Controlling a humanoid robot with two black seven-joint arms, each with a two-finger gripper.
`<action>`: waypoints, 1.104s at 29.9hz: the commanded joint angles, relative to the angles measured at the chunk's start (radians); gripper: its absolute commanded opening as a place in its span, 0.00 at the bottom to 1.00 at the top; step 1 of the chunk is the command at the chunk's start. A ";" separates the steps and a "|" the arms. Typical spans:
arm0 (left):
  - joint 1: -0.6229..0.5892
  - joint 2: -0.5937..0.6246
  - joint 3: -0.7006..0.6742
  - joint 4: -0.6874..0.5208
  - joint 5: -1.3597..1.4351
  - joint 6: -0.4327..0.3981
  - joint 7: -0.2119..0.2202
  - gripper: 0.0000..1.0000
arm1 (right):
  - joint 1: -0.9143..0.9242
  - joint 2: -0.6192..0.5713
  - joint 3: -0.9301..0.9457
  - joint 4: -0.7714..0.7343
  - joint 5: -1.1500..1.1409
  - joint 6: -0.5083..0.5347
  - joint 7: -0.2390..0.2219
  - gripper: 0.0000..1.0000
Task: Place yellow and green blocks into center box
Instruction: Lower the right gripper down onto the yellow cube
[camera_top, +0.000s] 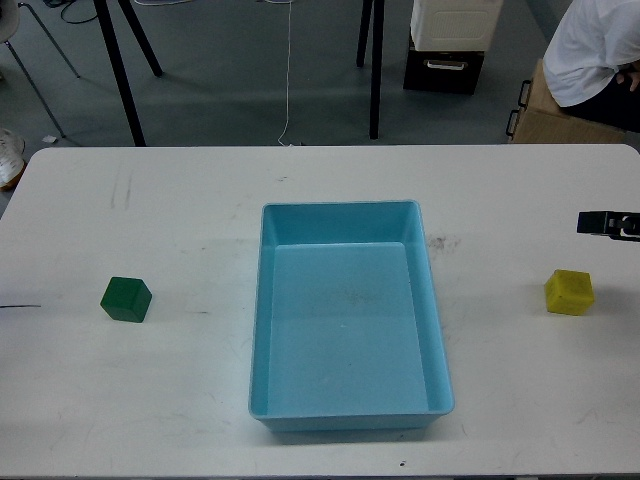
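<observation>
Head view, 1 frame.

- Right gripper (606, 223): only a dark tip showing at the right edge, above the table (200, 400); fingers not separable, so open or closed: cannot tell. Left gripper: out of view.
- Yellow block (569, 292): just below the visible tip and slightly inboard of it, flat on the table, apart from the tip. Near the right table edge.
- Center box (350, 315): well to the inboard side of the tip, mid-table, holding nothing.
- Green block (126, 299): far across from the tip, beyond the box, on the left half of the table.

Risks, as judged:
- Off-centre descent on the yellow block likely to nudge it outward toward the nearby right edge; little margin there.
- Low carry toward the box likely to clip the near wall; lift above the rim needed.
- Partial view of the tip leaves alignment hard to confirm.

Room:
- Open tabletop between yellow block and box, no obstacle in the path.
- Broad bare surface around the green block; the left table edge lies farther from it.
- Person (595, 50) and stand legs (120, 70) beyond the far edge, off the table.
</observation>
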 joint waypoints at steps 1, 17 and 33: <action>0.000 0.000 0.000 0.001 0.001 0.000 0.002 1.00 | -0.015 0.015 0.000 -0.007 0.006 -0.001 -0.007 1.00; -0.001 -0.003 0.005 0.001 0.003 0.000 0.002 1.00 | -0.086 0.127 0.000 -0.051 -0.001 -0.011 -0.003 1.00; -0.001 -0.005 0.011 0.001 0.003 0.000 0.002 1.00 | -0.170 0.140 0.009 -0.110 -0.007 -0.038 -0.003 1.00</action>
